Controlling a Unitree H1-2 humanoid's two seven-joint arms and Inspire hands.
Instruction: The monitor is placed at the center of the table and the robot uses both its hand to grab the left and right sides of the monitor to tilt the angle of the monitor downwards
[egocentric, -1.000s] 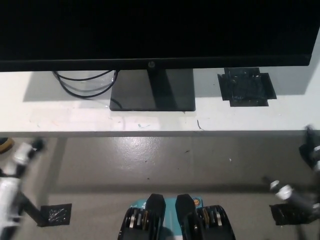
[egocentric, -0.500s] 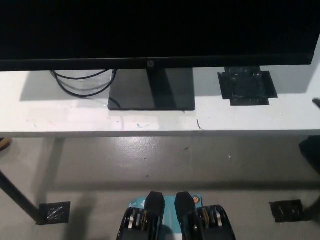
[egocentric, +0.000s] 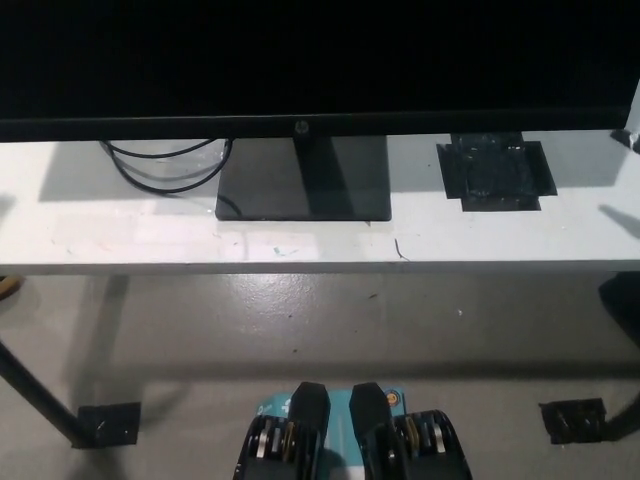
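A dark monitor (egocentric: 300, 60) stands on its stand (egocentric: 305, 180) at the middle of the white bench (egocentric: 500, 240), cables (egocentric: 165, 165) behind. Rigid and top-heavy, it likely wants an even grip on both side edges. Of the robot hands, only the tip of the right one shows now; both were low in view a second ago.

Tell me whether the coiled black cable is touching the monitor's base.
Cannot tell. In the head view the cable loops left of the base, and its end near the base's left edge lies in shadow.
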